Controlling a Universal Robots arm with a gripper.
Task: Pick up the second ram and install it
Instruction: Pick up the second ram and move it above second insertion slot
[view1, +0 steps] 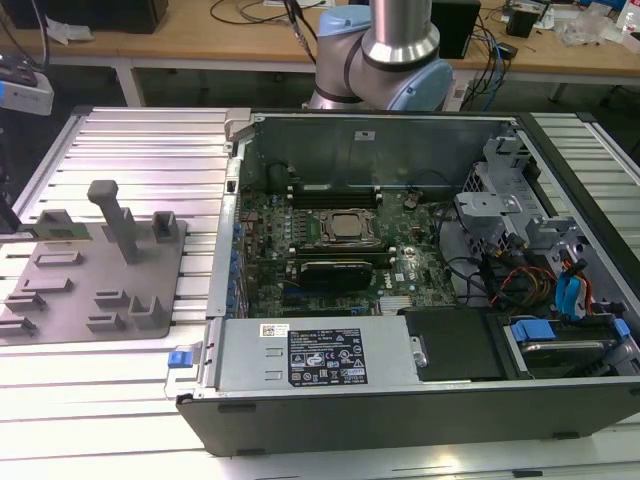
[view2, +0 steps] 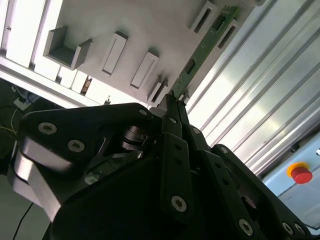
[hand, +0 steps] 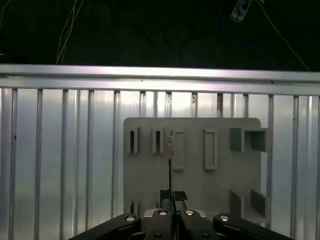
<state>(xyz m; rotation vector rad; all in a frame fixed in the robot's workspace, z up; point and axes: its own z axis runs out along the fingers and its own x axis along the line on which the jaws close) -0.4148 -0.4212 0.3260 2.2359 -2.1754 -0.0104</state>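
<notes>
The second ram (view2: 207, 42) is a long green board with dark chips, and it sticks out from the tips of my gripper (view2: 174, 97). The black fingers are shut on its near end. In the first wrist view the ram (hand: 171, 150) shows edge-on as a thin line rising from the gripper (hand: 171, 194). Well below it lies the grey fixture plate (hand: 192, 185) with its slots and blocks. In the exterior view the open computer case (view1: 400, 400) sits to the right of that plate (view1: 90, 270), with the motherboard (view1: 420, 265) and CPU socket (view1: 345, 228) inside.
The ribbed aluminium table (view1: 150, 140) surrounds the plate and the case. A tall grey post (view1: 112, 215) stands on the plate. Drive cages and cables (view1: 540, 260) fill the case's right side in the exterior view. A red button (view2: 301, 174) sits beyond the table edge. The arm's base (view1: 385, 60) stands behind the case.
</notes>
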